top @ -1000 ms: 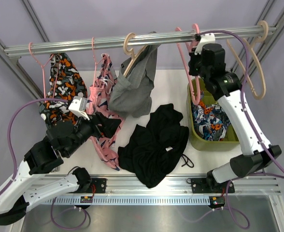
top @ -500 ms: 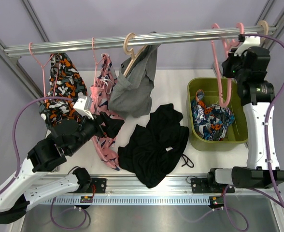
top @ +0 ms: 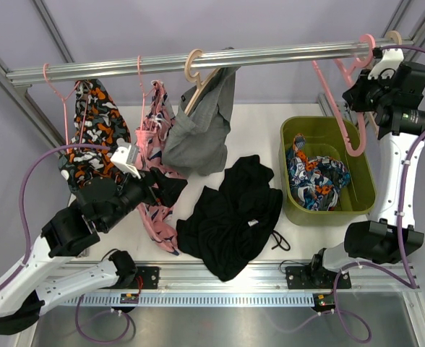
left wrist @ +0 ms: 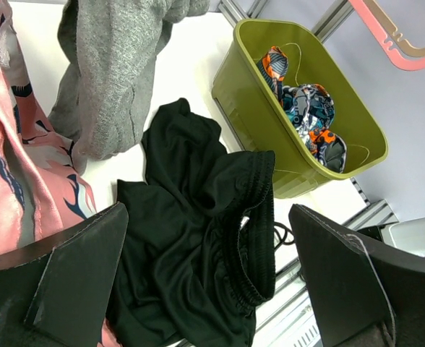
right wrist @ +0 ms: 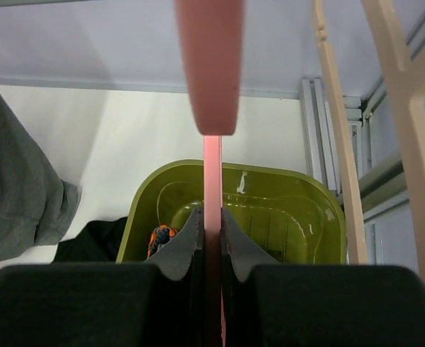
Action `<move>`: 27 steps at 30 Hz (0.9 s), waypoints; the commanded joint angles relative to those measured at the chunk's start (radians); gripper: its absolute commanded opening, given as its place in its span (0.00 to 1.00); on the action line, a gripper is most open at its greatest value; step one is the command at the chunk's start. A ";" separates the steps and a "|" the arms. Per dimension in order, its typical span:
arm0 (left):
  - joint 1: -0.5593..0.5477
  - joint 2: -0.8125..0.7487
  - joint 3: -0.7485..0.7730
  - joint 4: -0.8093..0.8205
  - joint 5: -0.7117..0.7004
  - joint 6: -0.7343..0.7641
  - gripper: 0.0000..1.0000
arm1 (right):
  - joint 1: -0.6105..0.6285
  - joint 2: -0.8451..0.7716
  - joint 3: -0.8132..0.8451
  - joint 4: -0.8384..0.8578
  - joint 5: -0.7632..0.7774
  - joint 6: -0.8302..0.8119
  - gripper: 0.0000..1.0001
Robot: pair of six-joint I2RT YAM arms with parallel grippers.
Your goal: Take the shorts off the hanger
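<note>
While the left claw gapes wide, the right claw pinches a pink hanger.

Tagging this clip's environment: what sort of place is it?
Likely a robotics lab rig, not a home: silver aluminium-extrusion hanging rail, plain white tabletop, olive-green plastic bin holding patterned shorts.

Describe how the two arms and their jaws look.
Left arm and right arm: white link shells, black joint housings and black bases. A purple cable loops along each. A white bracket sits at the left wrist. Jaws are black, blunt and wedge-shaped.
</note>
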 commanded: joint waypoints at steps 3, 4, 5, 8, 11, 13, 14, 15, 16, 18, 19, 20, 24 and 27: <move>-0.004 -0.017 0.010 0.051 0.014 0.001 0.99 | -0.006 0.036 0.086 0.018 -0.049 -0.030 0.00; -0.004 -0.019 0.009 0.051 0.014 0.000 0.99 | -0.006 0.040 0.090 0.023 -0.041 -0.021 0.00; -0.004 -0.022 0.007 0.051 0.015 0.000 0.99 | -0.006 0.048 0.091 0.026 -0.030 -0.016 0.00; -0.004 -0.024 0.004 0.052 0.015 0.000 0.99 | -0.006 0.069 0.102 0.036 -0.012 -0.007 0.00; -0.004 -0.017 0.010 0.054 0.020 0.006 0.99 | -0.006 0.095 0.116 0.021 0.008 -0.009 0.00; -0.004 -0.016 0.014 0.052 0.021 0.010 0.99 | -0.008 0.099 0.105 0.024 0.022 -0.010 0.00; -0.004 -0.014 0.020 0.052 0.023 0.010 0.99 | -0.011 0.100 0.099 0.027 0.034 -0.009 0.00; -0.004 -0.014 0.021 0.052 0.024 0.012 0.99 | -0.014 0.100 0.088 0.030 0.036 -0.007 0.00; -0.004 -0.014 0.021 0.052 0.026 0.014 0.99 | -0.025 0.100 0.085 0.030 0.034 -0.001 0.00; -0.004 -0.011 0.024 0.054 0.030 0.017 0.99 | -0.031 0.102 0.077 0.029 0.037 0.001 0.00; -0.004 -0.010 0.026 0.054 0.032 0.020 0.99 | -0.034 0.102 0.074 0.029 0.037 0.001 0.00; -0.004 -0.007 0.027 0.057 0.032 0.021 0.99 | -0.035 0.103 0.073 0.030 0.039 0.001 0.00; -0.004 0.013 0.043 0.060 0.043 0.032 0.99 | -0.037 0.102 0.060 0.024 0.023 -0.002 0.10; -0.004 0.033 0.061 0.063 0.053 0.044 0.99 | -0.037 0.095 0.057 0.010 -0.004 -0.010 0.26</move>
